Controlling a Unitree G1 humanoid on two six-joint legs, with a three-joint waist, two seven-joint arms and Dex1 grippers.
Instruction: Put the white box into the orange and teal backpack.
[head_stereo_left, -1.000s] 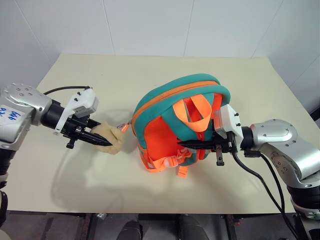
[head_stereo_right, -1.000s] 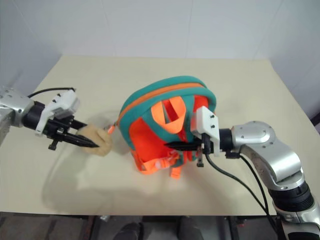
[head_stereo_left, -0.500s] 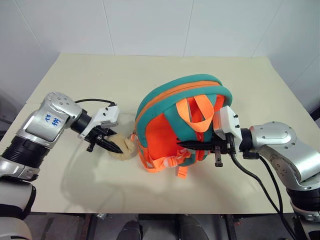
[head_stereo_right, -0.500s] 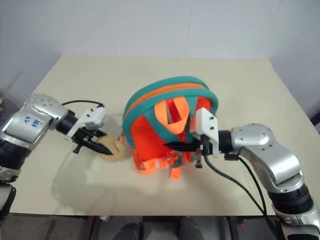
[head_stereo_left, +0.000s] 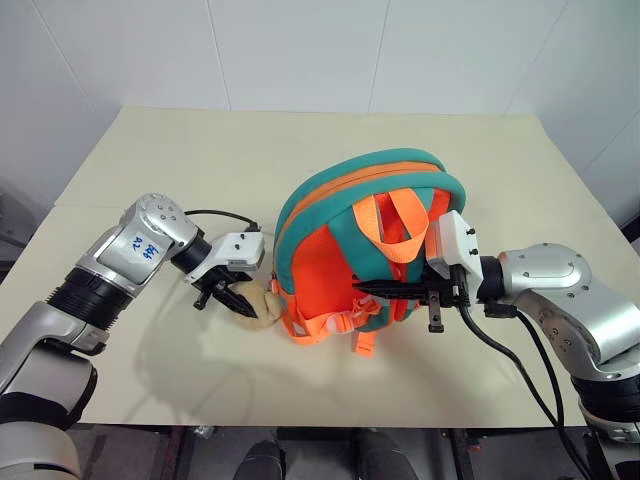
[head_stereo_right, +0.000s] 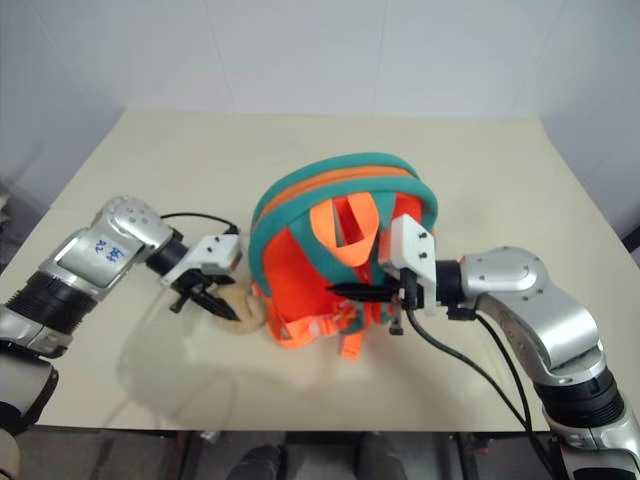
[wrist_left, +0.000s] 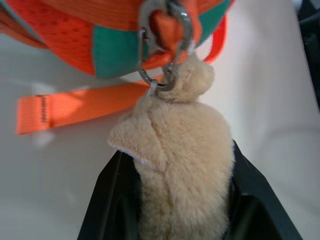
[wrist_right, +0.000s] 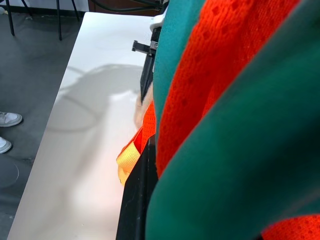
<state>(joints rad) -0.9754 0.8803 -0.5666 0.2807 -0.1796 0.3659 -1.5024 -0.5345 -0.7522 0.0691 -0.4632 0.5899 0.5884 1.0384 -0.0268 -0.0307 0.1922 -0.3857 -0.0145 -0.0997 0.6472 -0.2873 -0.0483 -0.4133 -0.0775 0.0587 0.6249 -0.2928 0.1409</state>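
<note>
1. Left eye view: the left arm reaches in from the near left, bent at the elbow, its forearm slanting right and down toward the tabletop. The left end effector pinches the tan plush toy, which lies on the tabletop just left of the orange and teal backpack. The right arm comes in from the right, nearly level, and the right end effector points left with its fingers closed on the backpack's teal padded strap on the near face.

2. Right eye view: the backpack stands upright at the middle of the tabletop, straps and orange handle loop facing near. Its teal rim reads closed from here; whether anything is inside cannot be told. The white box cannot be made out in this view or the others.

3. Left wrist view: the two black fingers sit on either side of the plush toy and clamp it between them, partly spread by its bulk. A metal clip joins the toy to the backpack, and a loose orange strap lies flat on the tabletop.

4. Right wrist view: teal trim and orange mesh of the backpack press close against the black finger; the left end effector is seen beyond.
</note>
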